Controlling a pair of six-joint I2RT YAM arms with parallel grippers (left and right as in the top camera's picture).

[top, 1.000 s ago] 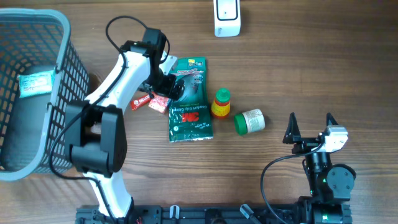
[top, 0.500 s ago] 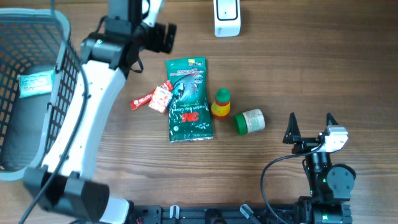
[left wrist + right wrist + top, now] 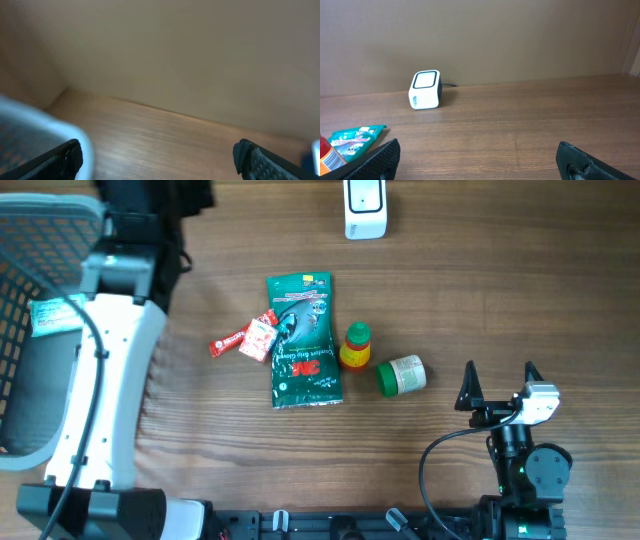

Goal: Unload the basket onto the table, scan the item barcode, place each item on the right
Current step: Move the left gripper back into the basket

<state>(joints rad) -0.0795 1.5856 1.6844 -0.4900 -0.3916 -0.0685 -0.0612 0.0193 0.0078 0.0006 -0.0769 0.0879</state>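
We see the green packet [image 3: 304, 340] lying flat mid-table, well apart from the white scanner [image 3: 365, 208]. Our left gripper [image 3: 157, 150] hangs by the basket [image 3: 50, 202], fingers spread wide, empty; our right gripper [image 3: 498, 378] likewise gapes, holding nothing.

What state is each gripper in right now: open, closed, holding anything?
Left gripper: open, holding nothing.
Right gripper: open, holding nothing.
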